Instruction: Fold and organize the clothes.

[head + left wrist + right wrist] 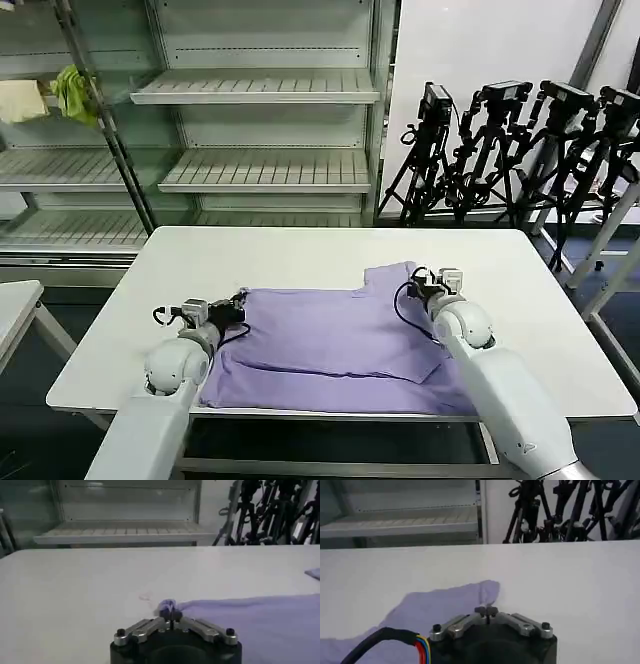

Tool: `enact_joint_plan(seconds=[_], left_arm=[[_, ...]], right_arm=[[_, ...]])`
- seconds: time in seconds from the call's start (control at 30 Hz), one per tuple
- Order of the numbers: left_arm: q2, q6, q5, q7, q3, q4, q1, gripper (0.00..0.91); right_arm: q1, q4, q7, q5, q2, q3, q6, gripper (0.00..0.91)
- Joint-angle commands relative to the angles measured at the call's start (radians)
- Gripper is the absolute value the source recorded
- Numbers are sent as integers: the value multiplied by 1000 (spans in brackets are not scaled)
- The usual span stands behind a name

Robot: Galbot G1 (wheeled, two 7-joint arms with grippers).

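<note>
On the desk (pixel 300 255) in front of me the lavender T-shirt (pixel 330 350) lies spread over the near half, from the front edge up toward the middle. My left gripper (pixel 240 305) sits low at about 9 o'clock of the shirt, fingers clenched on its far left corner, a small bunch of fabric pinched. My right gripper (pixel 415 285) is at about 1 o'clock, fingers closed on the shirt's far right edge
</note>
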Motion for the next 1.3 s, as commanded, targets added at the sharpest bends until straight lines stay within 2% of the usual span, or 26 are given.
enact_joint_plan(seconds=[0.03,0.5,0.83,1.3], left_arm=[[-1,-3,0,3,-6,-26,2,0],[-5,-15,2,7,-24,-77,14,0],[11,-3,-7,5,-54,-166,72,10],[27,2,-16,3,-103,-356,250,10]], right_arm=[[-9,32,-1,0,-1,18,0,0],[-46,154,-5,10,-14,71,0,0],[-118,316,13,74,-99,118,-2,0],[-391,582,16,116,-229,260,-2,0]])
